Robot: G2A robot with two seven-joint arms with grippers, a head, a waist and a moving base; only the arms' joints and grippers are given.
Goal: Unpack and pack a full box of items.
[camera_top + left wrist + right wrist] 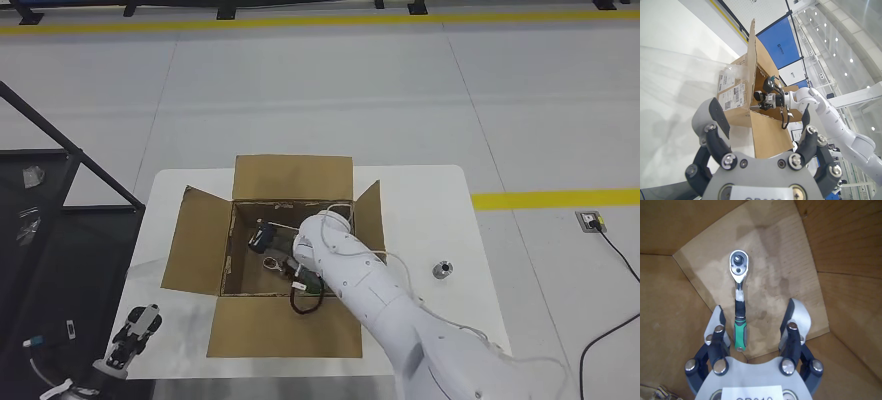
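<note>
Unpacking in progress: ratchet wrench on box floor.
The right gripper is held inside the box, jaws apart about the wrench handle, nothing clamped. One small metal part lies beside the box; repacking is judged outstanding.

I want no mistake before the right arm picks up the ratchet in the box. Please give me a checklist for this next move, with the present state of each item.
1. Right tool open: ok.
2. Ratchet lying flat on the floor of the box, nothing on it: ok.
3. Ratchet handle between the fingers: ok, though off centre.
4. Gap from tool down to ratchet: cannot tell.
5. Box flaps folded outward: ok.
6. Left tool open, outside the box: ok.
</note>
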